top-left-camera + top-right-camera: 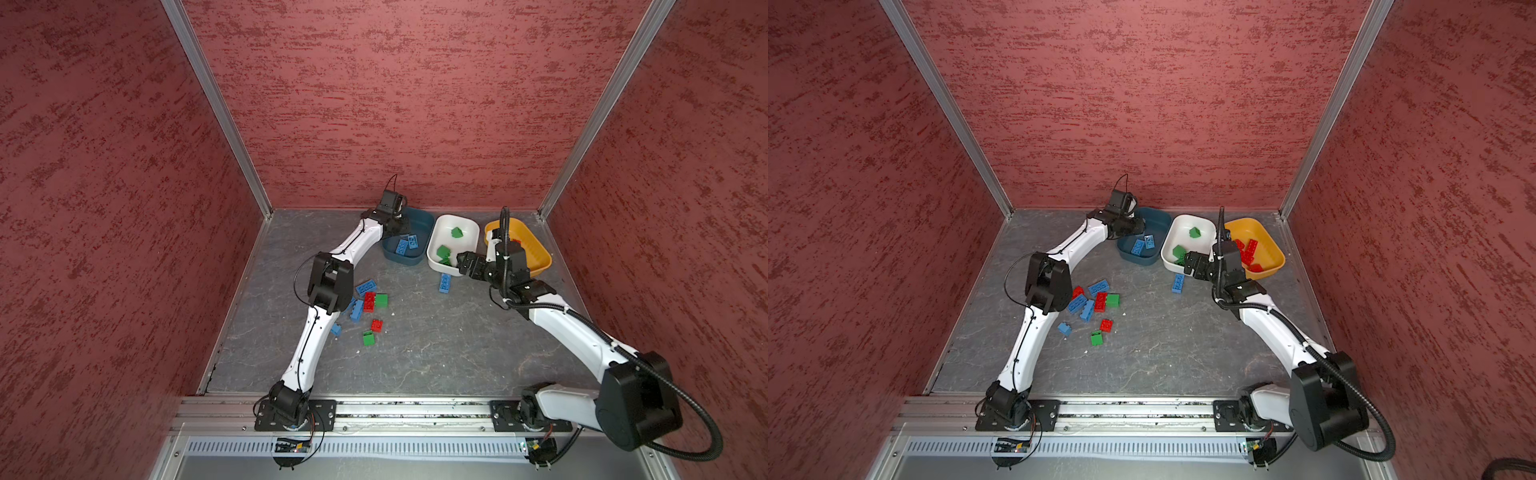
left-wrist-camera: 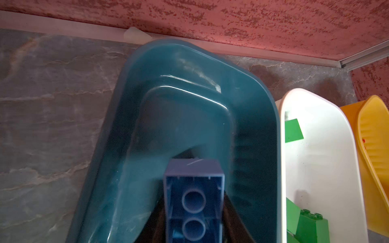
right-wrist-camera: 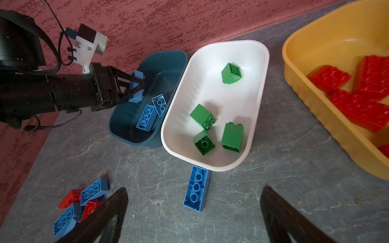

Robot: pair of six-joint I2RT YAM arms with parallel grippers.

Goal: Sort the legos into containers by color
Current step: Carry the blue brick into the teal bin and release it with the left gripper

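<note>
My left gripper [image 1: 401,226] [image 3: 140,86] hangs over the teal-blue container [image 1: 422,218] [image 2: 168,69], shut on an oblong blue lego [image 2: 193,202] [image 3: 137,74]. Two blue legos [image 3: 147,116] lie in that tub. Several green legos [image 3: 203,115] sit in the white container [image 1: 469,228] [image 3: 210,84]. The yellow-orange container [image 1: 1262,232] [image 3: 326,42] holds several red legos [image 3: 368,94]. Just off the white tub's near end, my right gripper [image 1: 459,262] [image 3: 194,188] stands open and empty above a lone blue lego [image 1: 445,283] [image 3: 196,187] on the table.
A loose heap of blue, red and green legos [image 1: 368,301] [image 1: 1096,297] lies on the grey table beside the left arm's elbow [image 1: 328,282]. All three tubs stand side by side against the red back wall [image 1: 415,124].
</note>
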